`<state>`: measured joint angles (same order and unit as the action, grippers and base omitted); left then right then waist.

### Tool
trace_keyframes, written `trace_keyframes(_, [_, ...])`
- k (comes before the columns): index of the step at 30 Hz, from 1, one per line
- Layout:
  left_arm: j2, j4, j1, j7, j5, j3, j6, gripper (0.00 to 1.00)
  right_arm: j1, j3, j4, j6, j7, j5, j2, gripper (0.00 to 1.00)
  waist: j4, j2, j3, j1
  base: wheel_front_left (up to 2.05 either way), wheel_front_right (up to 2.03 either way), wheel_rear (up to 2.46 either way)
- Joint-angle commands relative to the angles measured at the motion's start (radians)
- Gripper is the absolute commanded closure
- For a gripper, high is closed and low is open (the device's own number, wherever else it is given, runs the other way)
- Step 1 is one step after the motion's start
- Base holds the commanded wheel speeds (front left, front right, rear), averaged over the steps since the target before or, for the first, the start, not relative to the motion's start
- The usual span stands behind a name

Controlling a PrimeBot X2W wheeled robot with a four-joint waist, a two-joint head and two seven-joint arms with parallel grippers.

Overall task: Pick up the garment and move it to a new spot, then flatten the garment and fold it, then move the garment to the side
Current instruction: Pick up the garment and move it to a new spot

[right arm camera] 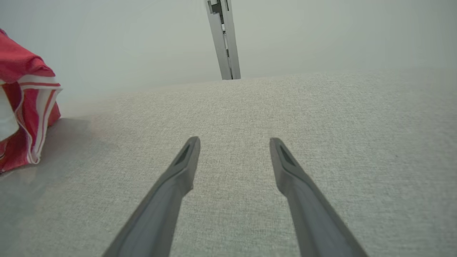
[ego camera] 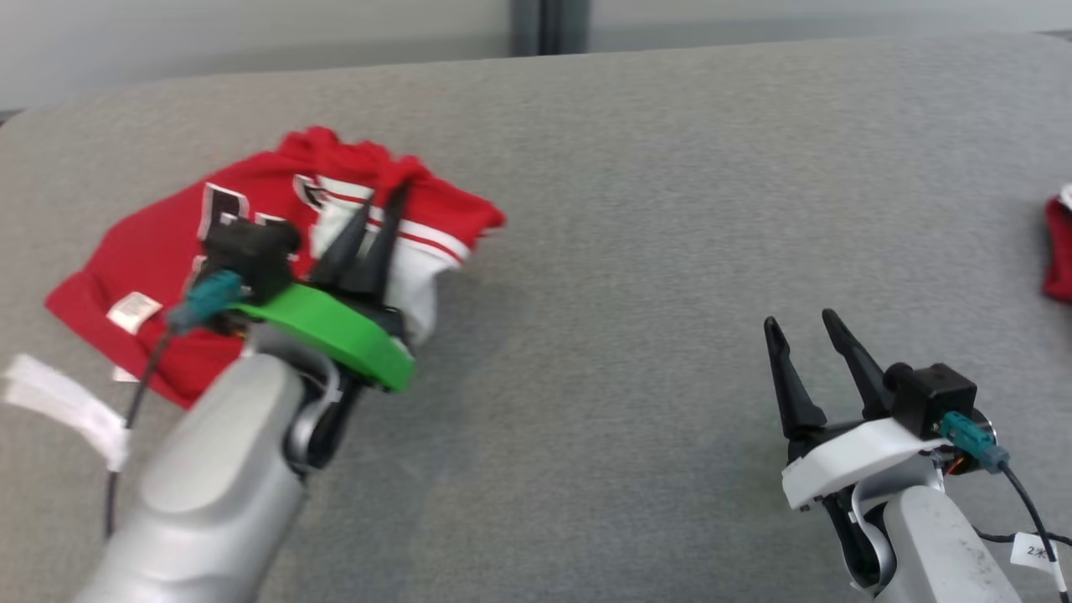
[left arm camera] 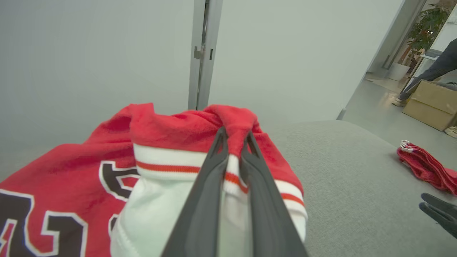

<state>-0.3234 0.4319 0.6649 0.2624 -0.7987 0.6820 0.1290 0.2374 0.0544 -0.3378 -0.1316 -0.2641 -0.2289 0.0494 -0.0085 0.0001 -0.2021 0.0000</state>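
Note:
The garment (ego camera: 159, 251) is a red jersey with white trim and black-and-white lettering, lying bunched at the left of the grey table (ego camera: 670, 209). My left gripper (ego camera: 388, 194) is shut on a raised red fold of the garment (left arm camera: 171, 167), its fingers (left arm camera: 210, 178) pinching the cloth just past the white and red striped band. Over bare table at the lower right, my right gripper (ego camera: 802, 325) is open and holds nothing. In the right wrist view the right gripper (right arm camera: 234, 141) points across the cloth surface, with the garment (right arm camera: 25, 107) at the far left.
A second red cloth (ego camera: 1059, 251) lies at the table's right edge, also seen as a red cloth (left arm camera: 425, 166) in the left wrist view. A white tag (ego camera: 67, 406) hangs off the left arm's cable. A pale wall (left arm camera: 107, 53) and a cardboard box (left arm camera: 432, 103) stand beyond.

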Motion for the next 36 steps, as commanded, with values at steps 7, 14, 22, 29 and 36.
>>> trace_keyframes(7, [0.130, 0.036, 0.010, 0.003, 0.011, 0.107, 0.003, 1.00, -0.033, 0.012, 0.003, 0.002, 0.000, -0.012, 0.004, 0.00, -0.240, -0.0001, 0.053, 0.0000, 0.00, 0.00, 0.00])
trace_keyframes(14, [0.228, 0.098, 0.024, 0.003, 0.021, 0.140, 0.003, 0.98, -0.045, 0.017, 0.005, 0.002, 0.000, -0.018, 0.003, 0.00, -0.290, -0.0001, 0.048, 0.0000, 0.00, 0.00, 0.00])
trace_keyframes(22, [0.248, 0.118, -0.067, 0.002, 0.170, -0.018, -0.017, 0.00, -0.051, 0.006, 0.002, 0.002, 0.000, -0.021, 0.003, 0.00, -0.245, -0.0001, 0.070, 0.0000, 0.00, 0.00, 0.00])
trace_keyframes(29, [0.224, 0.077, -0.227, 0.002, 0.287, -0.215, -0.030, 0.00, -0.071, 0.003, -0.008, 0.002, 0.000, -0.024, 0.004, 0.00, -0.176, -0.0001, 0.115, 0.0000, 0.00, 0.00, 0.00])
trace_keyframes(36, [0.231, 0.018, -0.416, 0.002, 0.382, -0.405, -0.032, 0.00, -0.108, -0.003, -0.019, 0.002, 0.000, -0.024, 0.004, 0.00, -0.116, -0.0001, 0.172, 0.0000, 0.00, 0.00, 0.00])
